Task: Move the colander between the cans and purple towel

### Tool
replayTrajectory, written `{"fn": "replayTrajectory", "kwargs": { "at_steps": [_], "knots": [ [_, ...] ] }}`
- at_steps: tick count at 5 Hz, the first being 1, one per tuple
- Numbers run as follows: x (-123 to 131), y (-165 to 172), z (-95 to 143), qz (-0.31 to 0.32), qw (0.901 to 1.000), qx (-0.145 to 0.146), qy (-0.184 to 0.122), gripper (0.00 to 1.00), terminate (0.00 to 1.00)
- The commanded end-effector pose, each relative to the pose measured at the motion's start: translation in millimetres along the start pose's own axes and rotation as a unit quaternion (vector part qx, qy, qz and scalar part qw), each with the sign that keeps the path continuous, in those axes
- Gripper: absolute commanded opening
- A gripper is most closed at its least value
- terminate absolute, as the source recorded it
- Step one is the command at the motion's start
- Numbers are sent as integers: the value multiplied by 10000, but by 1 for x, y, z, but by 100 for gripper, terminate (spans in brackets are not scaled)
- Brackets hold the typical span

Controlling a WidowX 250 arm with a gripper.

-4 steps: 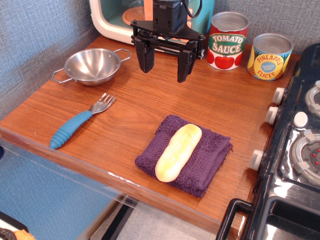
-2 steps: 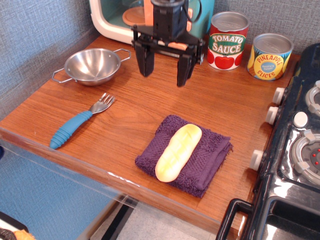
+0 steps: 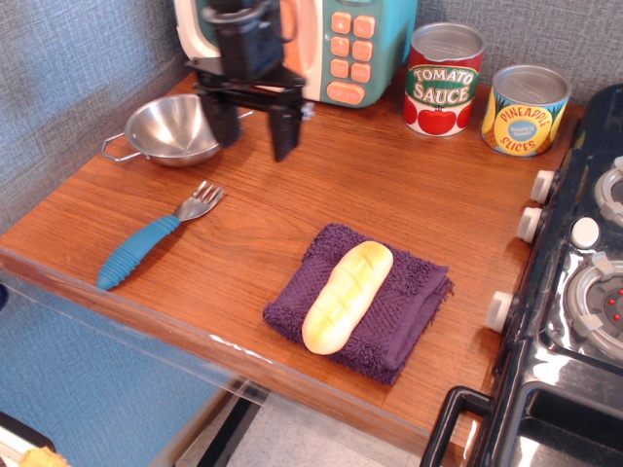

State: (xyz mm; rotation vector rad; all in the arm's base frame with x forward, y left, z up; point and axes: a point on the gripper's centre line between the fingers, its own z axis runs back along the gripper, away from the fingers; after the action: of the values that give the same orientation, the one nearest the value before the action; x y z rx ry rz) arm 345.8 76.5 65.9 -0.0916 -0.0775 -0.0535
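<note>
The shiny steel colander (image 3: 172, 130) sits at the back left of the wooden counter, its wire handles pointing left and right. My gripper (image 3: 253, 131) is open and empty, hanging just right of the colander, with its left finger over the bowl's right rim. The TOMATO SAUCE can (image 3: 444, 80) and the PINEAPPLE SLICES can (image 3: 525, 110) stand at the back right. The purple towel (image 3: 393, 313) lies at the front centre with a yellow bread roll (image 3: 347, 295) on top of it.
A blue-handled fork (image 3: 148, 245) lies front left of the colander. A toy microwave (image 3: 331, 44) stands at the back behind my gripper. A black toy stove (image 3: 584, 292) borders the counter's right side. Grey walls stand at the left and back.
My gripper has moved left from the back centre of the counter to the colander's right rim, staying open. Nothing else has moved.
</note>
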Motion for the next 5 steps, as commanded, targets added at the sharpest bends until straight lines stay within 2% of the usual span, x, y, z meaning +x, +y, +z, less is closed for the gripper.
{"fn": "replayTrajectory", "kwargs": {
  "at_steps": [1, 2, 3, 4, 5],
  "knots": [
    [18, 39, 6, -451, 9976, 410, -315, 100, 0],
    [27, 45, 0, -468, 9968, 608, -205, 100, 0],
    [31, 53, -7, -380, 9969, 670, -138, 100, 0],
    [31, 60, -26, -240, 9971, 707, 128, 100, 0],
    [32, 65, -36, -163, 9974, 661, 245, 0, 0]
  ]
}}
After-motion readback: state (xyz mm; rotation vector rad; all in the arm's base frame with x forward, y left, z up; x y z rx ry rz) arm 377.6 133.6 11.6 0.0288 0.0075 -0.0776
